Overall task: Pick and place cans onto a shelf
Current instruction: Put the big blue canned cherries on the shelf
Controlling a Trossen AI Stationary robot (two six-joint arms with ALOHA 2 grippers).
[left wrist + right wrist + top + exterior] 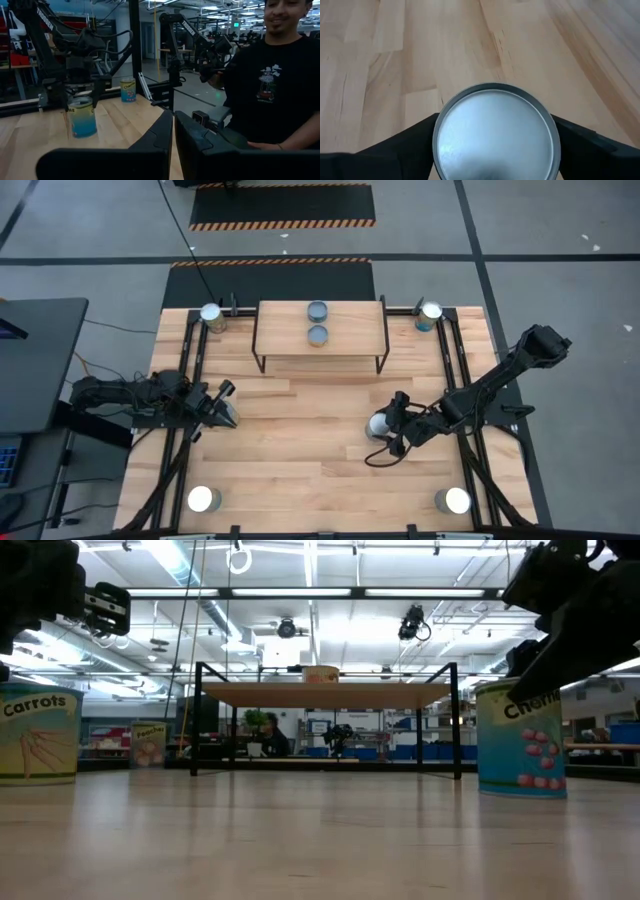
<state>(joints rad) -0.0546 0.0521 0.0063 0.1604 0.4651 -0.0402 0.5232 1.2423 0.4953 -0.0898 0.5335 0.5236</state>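
- Shelf (321, 330): two blue-grey-topped cans (318, 323) already placed.
- Right gripper (383, 430): fingers spread around the cherries can (378, 425) mid-table, not yet clamped.
- Left gripper (222, 406): pressed together, empty, waiting at table's left.
- Four corner cans (204, 499) left.

From desk height I read "Carrots" on the pale can (38, 735) off to one side. The blue can (521, 740) under my arm starts "Cher", the rest hidden. A small far can (150, 744) carries wording I cannot make out. "TROSSEN" runs along my other arm (46, 22), seen from my wrist.
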